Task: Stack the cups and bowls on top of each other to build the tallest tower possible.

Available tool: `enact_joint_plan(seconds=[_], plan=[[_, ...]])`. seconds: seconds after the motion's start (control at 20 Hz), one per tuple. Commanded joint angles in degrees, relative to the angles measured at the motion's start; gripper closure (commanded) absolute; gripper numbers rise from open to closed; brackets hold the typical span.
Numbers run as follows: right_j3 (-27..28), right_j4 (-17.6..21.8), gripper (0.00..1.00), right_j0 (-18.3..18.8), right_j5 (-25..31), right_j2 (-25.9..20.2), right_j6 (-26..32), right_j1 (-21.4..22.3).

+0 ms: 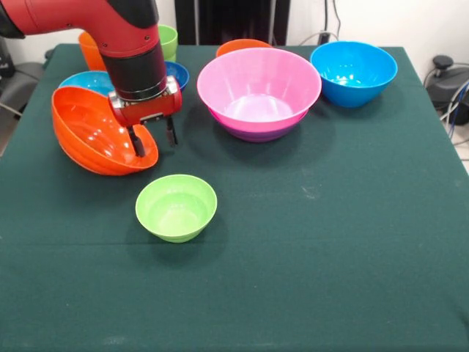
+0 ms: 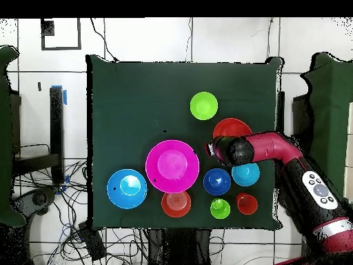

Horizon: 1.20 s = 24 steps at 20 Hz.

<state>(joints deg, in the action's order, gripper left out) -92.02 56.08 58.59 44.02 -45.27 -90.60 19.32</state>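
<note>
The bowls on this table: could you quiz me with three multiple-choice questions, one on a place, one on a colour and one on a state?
1. Which bowl stands alone, nearest the front camera?
A. dark-blue bowl
B. lime-green bowl
C. small orange bowl

2. What colour is the bowl that the pink bowl sits in?
A. purple bowl
B. yellow
C. white

3. How does the wide orange bowl lie?
A. upside down
B. flat and upright
C. tipped on its side

Answers:
1 B, since only bare cloth lies around it at the front.
2 A, since a purple band shows under the pink rim.
3 C, since its opening faces sideways, with the gripper at its rim.
</note>
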Motion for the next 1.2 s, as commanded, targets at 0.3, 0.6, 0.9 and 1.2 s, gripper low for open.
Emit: enact_joint_plan(seconds=[0.3, 0.6, 0.9, 1.2], plan=[[4.5, 0.7, 0.0, -3.0, -1.0, 5.1, 2.6, -1.2], [4.5, -0.5, 0.0, -3.5, 0.2, 4.7, 2.6, 0.4], [4.9, -1.1, 0.0, -3.5, 1.0, 4.9, 3.3, 0.2], [4.5, -1.7, 0.0, -3.5, 0.7, 5.2, 3.0, 0.4]])
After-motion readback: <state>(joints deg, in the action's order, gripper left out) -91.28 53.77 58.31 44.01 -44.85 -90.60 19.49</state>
